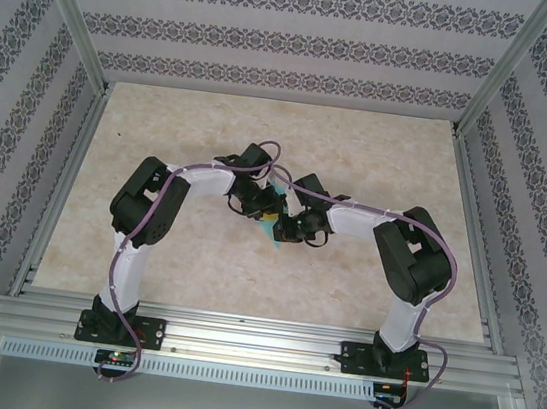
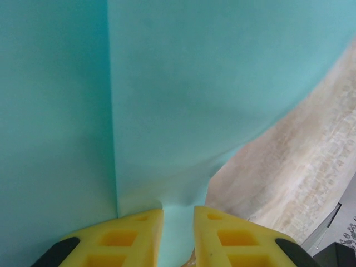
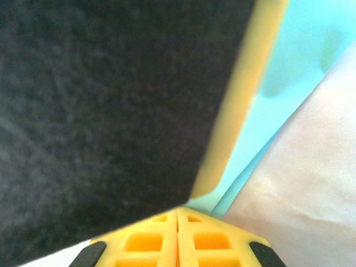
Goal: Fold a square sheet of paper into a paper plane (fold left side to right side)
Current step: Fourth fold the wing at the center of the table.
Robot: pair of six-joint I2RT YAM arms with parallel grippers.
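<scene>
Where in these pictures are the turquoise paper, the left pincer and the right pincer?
turquoise paper [image 2: 222, 83], left wrist view, on its flat face.
left pincer [image 2: 178, 211], left wrist view, midway between its yellow fingertips.
right pincer [image 3: 178, 212], right wrist view, where its yellow fingertips meet.

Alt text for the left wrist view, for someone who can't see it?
Light turquoise paper sits close to the lens, a vertical crease left of centre. Its lower part passes between the left gripper's slightly parted yellow fingertips; beige table shows at right.
</scene>
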